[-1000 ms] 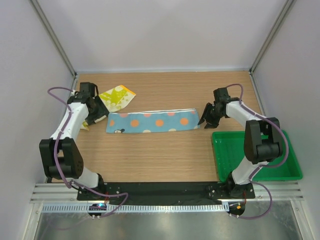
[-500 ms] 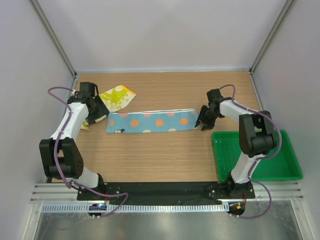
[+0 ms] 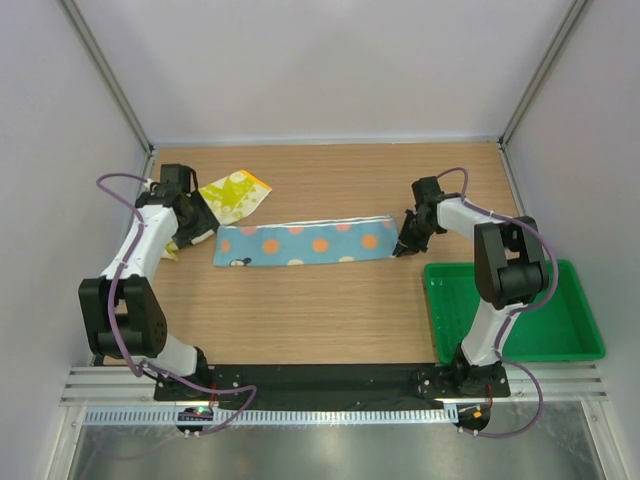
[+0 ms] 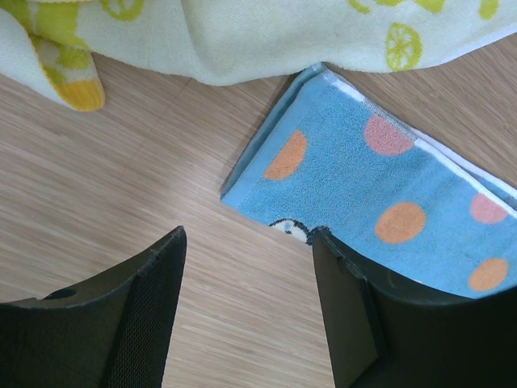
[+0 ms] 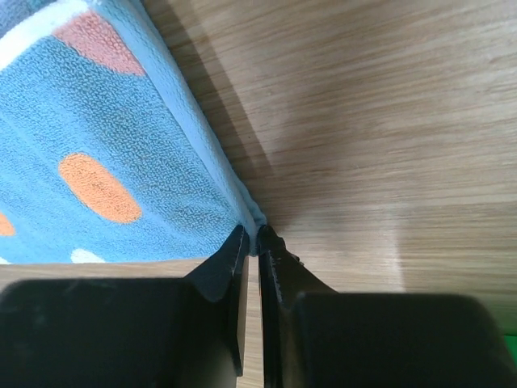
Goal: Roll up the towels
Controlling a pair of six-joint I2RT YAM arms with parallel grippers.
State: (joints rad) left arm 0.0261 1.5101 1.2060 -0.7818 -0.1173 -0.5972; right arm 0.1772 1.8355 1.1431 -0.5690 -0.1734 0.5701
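**A:** Where is the blue towel (image 3: 300,243)?

**B:** Flat on the tabletop (image 3: 320,310), folded into a long narrow strip between the two arms. The yellow towel (image 3: 235,195) lies crumpled behind its left end, and the green tray (image 3: 575,330) sits off to the right, apart from both.

**A:** Which way does the strip run?

**B:** Its long axis goes left to right, slightly slanted, with the right end a little farther from the arm bases than the left. One short end faces each arm.

**A:** And the jaws?

**B:** The right gripper (image 5: 257,234) has its jaws pressed nearly together on a corner of the right-hand end. From the wrist view it looks like a thin pinch on the towel's edge. The left gripper (image 4: 246,242) hangs over the left end with its jaws spread, holding nothing.

**A:** So how should the roll start?

**B:** I'd judge it should turn that end over and travel left along the long axis. A corner grip can skew the roll, so the fold line needs to stay square to the long edges. The first turn should be tight, or the rest will be loose. The left jaws could press down on the far end to stop the strip sliding, keeping off the yellow cloth beside them.
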